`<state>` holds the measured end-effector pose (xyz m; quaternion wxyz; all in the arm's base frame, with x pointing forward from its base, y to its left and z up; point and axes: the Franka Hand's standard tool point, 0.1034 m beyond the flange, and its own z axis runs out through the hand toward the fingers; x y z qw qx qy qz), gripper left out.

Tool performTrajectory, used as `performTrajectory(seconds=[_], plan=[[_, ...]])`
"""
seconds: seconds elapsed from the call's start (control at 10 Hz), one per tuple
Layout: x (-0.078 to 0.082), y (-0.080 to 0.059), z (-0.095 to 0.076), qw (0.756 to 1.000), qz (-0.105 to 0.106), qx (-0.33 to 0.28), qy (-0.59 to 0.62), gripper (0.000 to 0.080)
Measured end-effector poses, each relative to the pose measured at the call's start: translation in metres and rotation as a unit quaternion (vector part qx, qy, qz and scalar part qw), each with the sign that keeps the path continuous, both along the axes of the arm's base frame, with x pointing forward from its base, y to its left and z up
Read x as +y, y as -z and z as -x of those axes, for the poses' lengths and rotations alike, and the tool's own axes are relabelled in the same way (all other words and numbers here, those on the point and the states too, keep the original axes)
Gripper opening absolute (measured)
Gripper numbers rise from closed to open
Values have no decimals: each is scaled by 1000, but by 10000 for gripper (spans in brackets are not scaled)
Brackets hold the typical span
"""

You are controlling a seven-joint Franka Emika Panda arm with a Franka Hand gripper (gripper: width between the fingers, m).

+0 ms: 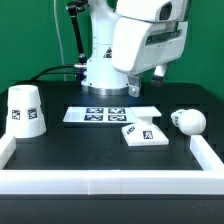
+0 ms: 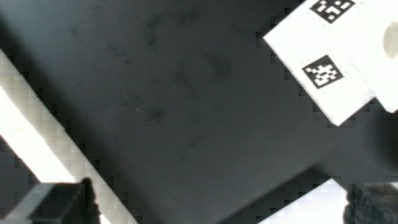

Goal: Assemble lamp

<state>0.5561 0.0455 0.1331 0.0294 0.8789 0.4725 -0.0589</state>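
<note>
The tapered white shade [image 1: 26,110] stands on the black table at the exterior view's left. The flat square base [image 1: 145,133] lies near the middle, and the round bulb [image 1: 188,121] lies on its side at the right. All three are apart from each other. My gripper [image 1: 145,82] hangs above the table behind the base and holds nothing. In the wrist view the gripper [image 2: 214,205] is open, with one dark fingertip [image 2: 54,205] at each side edge and black table and parts of the white wall between them. Of the lamp parts, only the base shows in the wrist view.
The marker board [image 1: 112,115] lies flat behind the base; a white tagged plate that seems to be the base shows in the wrist view [image 2: 338,60]. A low white wall [image 1: 100,182] borders the table's front and sides, and a white strip [image 2: 36,130] shows in the wrist view.
</note>
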Motion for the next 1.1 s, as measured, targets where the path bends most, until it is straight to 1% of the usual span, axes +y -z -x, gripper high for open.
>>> performTrajectory(seconds=[0.6, 0.7, 0.9, 1.1], plan=[[0, 2, 1, 1000, 0, 2, 5, 699], [-4, 2, 7, 1000, 0, -2, 18, 699], [-9, 5, 31, 998, 2, -11, 59, 699], [-7, 11, 47, 986, 12, -15, 168, 699]])
